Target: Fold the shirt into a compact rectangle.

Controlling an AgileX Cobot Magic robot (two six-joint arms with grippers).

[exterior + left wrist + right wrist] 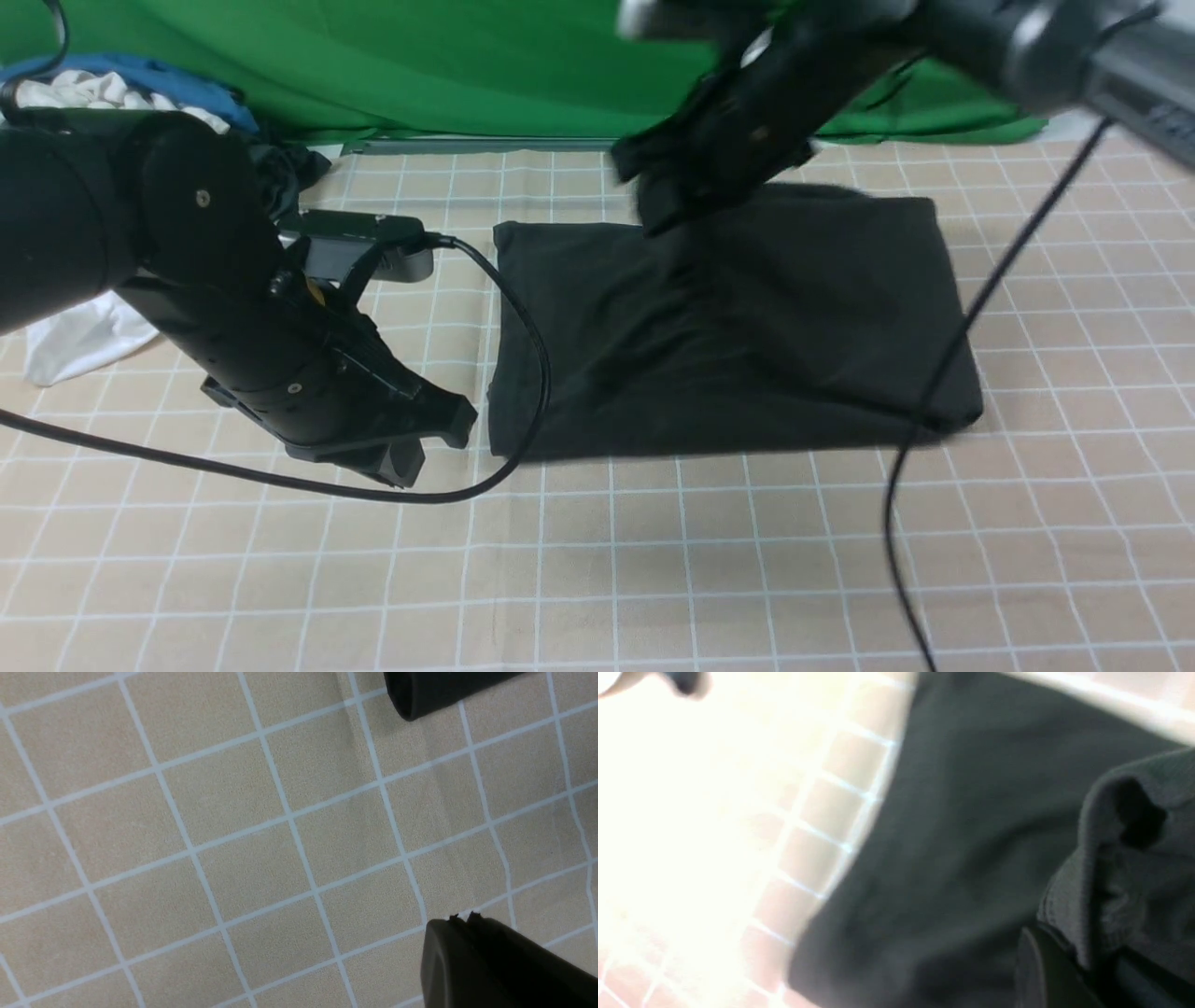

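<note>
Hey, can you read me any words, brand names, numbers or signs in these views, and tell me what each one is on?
There are none that I can read.
The dark shirt: no lettering shows on the parts in sight.
Left arm: no readable text.
Right arm: motion-blurred, so any small marking there can't be made out.

Two robot arms, one dark shirt, one green drape.

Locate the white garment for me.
In the front view, the white garment lies at the far left of the table, partly behind the robot's left arm, left of the dark shirt.
</note>
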